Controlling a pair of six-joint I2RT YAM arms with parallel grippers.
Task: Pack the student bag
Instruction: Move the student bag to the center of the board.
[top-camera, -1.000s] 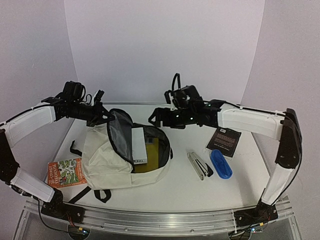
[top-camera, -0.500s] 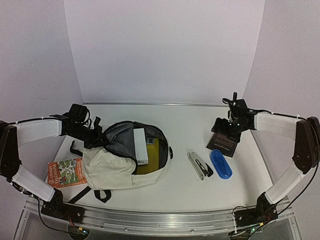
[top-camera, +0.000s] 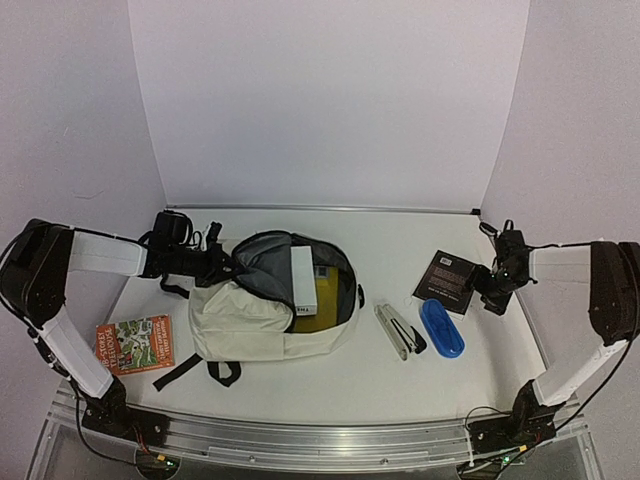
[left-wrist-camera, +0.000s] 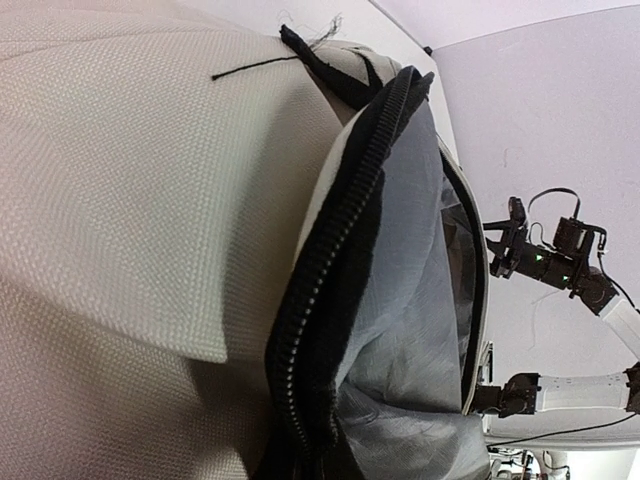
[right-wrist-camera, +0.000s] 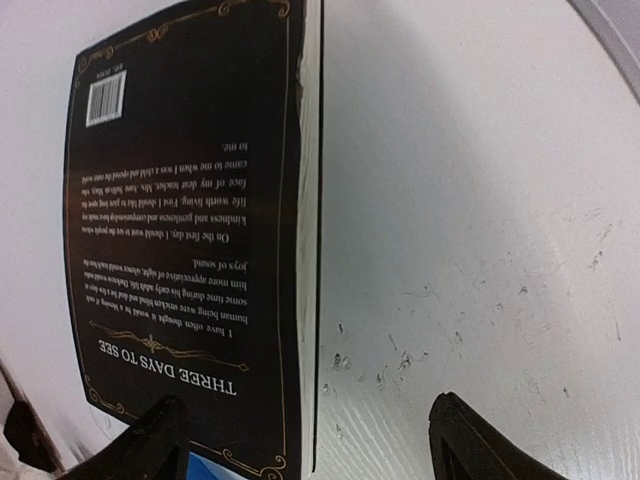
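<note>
Your student bag (top-camera: 245, 320) lies mid-table, long axis about 8 to 2 o'clock, its unzipped mouth facing up toward 2. Your left gripper (top-camera: 215, 264) is nearer, at the bag's 10 o'clock rim; I cannot tell whether it pinches. Your right gripper (right-wrist-camera: 308, 432) is spread wide, with the black book (right-wrist-camera: 190, 230) just left of it and the bag at its 9.

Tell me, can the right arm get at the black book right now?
Probably yes. The right gripper is open at the edge of the black book, one finger over the cover and one over bare table, nothing between. The blue case lies aside.
</note>
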